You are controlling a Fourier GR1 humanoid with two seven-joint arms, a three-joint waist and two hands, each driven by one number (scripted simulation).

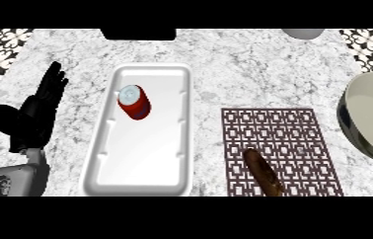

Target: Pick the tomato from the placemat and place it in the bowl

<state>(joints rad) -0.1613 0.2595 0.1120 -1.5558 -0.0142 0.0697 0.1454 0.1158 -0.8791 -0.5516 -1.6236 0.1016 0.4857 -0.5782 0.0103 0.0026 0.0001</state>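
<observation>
A dark brown patterned placemat (pixel 291 132) lies on the marble counter at the lower right. On its lower left part rests a brown elongated object (pixel 262 172); I see no round red tomato anywhere. A pale olive bowl (pixel 344 115) is cut off by the right edge, just right of the placemat. My left hand (pixel 38 112) shows at the far left, open with fingers pointing up, far from the placemat and touching nothing. My right hand is out of view.
A long white tray (pixel 149 154) lies between the left hand and the placemat, with a red can (pixel 134 102) standing in its upper part. A black object (pixel 138 34) and a pale grey one (pixel 302 33) sit at the counter's far edge.
</observation>
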